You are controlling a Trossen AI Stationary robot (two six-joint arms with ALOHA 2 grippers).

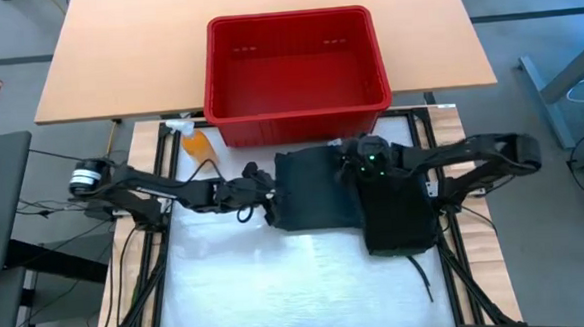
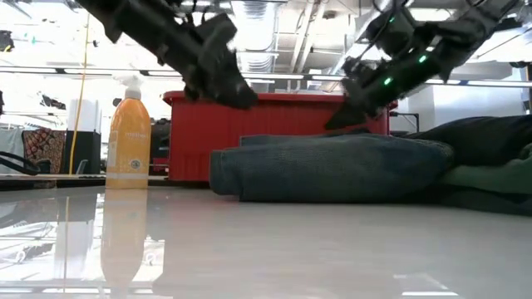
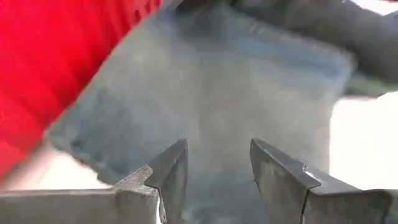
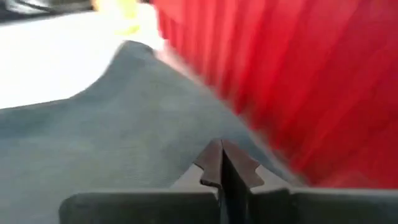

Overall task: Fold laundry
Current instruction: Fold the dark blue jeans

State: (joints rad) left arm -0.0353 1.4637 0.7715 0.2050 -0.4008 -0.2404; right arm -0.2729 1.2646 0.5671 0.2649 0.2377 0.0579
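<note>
Two piles of laundry on the white table top [image 1: 228,287], touching: a folded blue denim garment [image 1: 313,190] just in front of the red basket [image 1: 295,71], and a black piece [image 1: 400,213] on its right side with a drawstring [image 1: 421,277] trailing toward the front edge.

Low view shows the denim piece as a flat, thick slab, so my read is it's already folded or near done, parked by the basket to keep the front of the table free for the next item. Black piece looks folded, roughly squared up.

Left gripper [image 3: 217,171] sits at the denim garment's left edge, fingers parted, nothing between them in its wrist view; cloth lies just beyond the tips. Likely lined up for an edge pinch or just let go, can't say which.

Right gripper [image 4: 222,163] is over the garment's far right corner, next to the basket wall, fingers clamped tight together. Wrist view shows no cloth visibly between the tips, so can't confirm a pinch.

Hard to make out:
- both wrist views are smeared; cloth seams and edges unreadable
- high view: arm heads cover both contact points
- low view: fingertips hidden behind the arm bodies; can't tell whether either touches the cloth
- basket interior looks empty from above
- orange spray bottle [image 1: 197,142] near the basket's left corner, clear of both arms
</note>
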